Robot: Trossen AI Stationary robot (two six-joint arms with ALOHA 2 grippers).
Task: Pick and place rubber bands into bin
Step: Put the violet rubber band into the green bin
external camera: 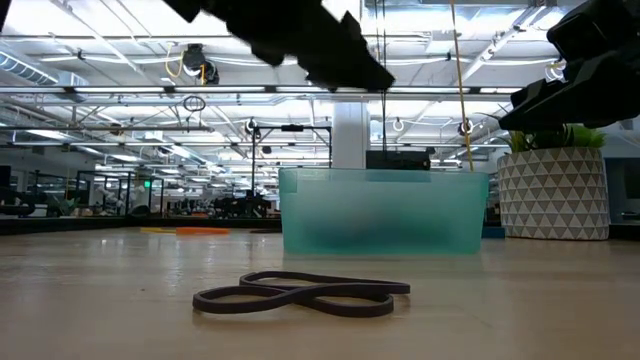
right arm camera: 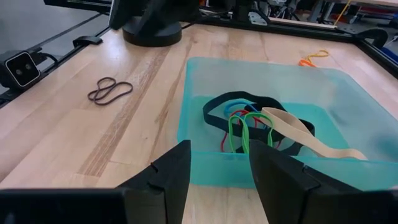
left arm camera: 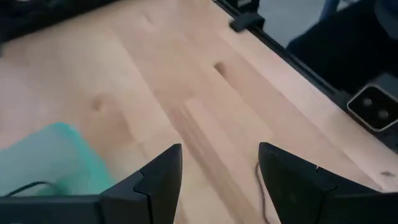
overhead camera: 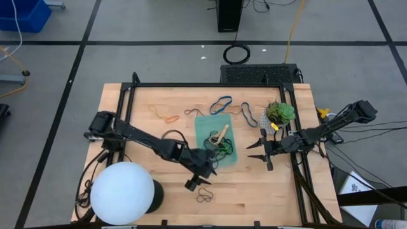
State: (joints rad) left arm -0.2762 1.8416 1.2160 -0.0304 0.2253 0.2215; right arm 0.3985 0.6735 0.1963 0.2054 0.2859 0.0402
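Hovering spread and empty just beside the bin (overhead camera: 205,122), the left tool (overhead camera: 193,182) needed to move toward the table's front edge and down to the nearby dark band (overhead camera: 204,195), the right tool (overhead camera: 261,154), also spread, waiting opposite.

The bin (right arm camera: 205,134) was translucent teal. Inside lay black (right arm camera: 214,109), green (right arm camera: 236,134), red (right arm camera: 225,142), blue (right arm camera: 235,107) and tan (right arm camera: 298,134) bands. On the pale wood counter (overhead camera: 159,184), a dark band (overhead camera: 204,194) lay at 6 o'clock of the bin, an orange one (overhead camera: 170,118) at 10, a blue one (overhead camera: 221,104) at 12. The plant's (external camera: 556,135) pot (external camera: 552,195) wore white triangles. Both claws (overhead camera: 194,180) (overhead camera: 261,150) were black.
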